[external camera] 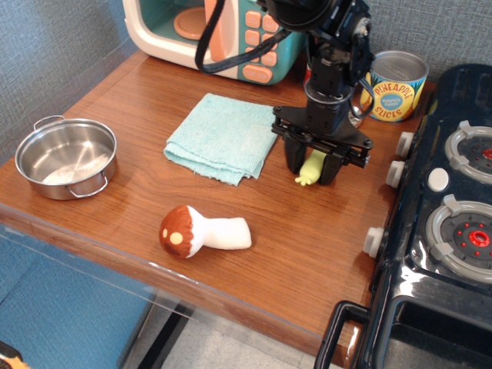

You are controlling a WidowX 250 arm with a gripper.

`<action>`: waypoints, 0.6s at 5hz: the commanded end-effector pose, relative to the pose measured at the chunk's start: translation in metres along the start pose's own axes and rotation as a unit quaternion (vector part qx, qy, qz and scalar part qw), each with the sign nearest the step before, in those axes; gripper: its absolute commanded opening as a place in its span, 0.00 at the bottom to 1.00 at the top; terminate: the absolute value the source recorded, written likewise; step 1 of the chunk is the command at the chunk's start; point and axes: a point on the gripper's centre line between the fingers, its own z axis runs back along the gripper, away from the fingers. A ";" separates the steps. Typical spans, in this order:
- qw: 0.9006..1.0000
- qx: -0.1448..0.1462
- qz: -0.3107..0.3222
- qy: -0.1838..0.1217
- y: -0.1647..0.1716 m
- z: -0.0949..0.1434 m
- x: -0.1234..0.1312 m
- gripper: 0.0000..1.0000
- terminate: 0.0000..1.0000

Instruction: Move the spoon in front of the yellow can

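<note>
With the gripper (314,164) letting go of the spoon's pale handle just near-left of the yellow can (396,85), a careless approach might topple that can.

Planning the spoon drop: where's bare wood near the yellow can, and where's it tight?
Bare wood lies in front of the yellow can, between the end effector letting go of the spoon and the stove knobs. A wider bare patch runs from the mushroom right to the stove. Tight: the back edge, where toy microwave, arm and cans bunch up.

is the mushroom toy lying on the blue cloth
No, the mushroom lies on bare wood, apart from the cloth.
</note>
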 end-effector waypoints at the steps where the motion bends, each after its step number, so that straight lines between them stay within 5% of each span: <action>1: 0.996 -0.061 -0.037 -0.047 0.002 0.078 0.000 1.00 0.00; 2: 0.994 -0.078 -0.043 -0.056 -0.002 0.098 -0.006 1.00 0.00; 3: 0.996 -0.062 -0.028 -0.058 -0.006 0.094 -0.007 1.00 0.00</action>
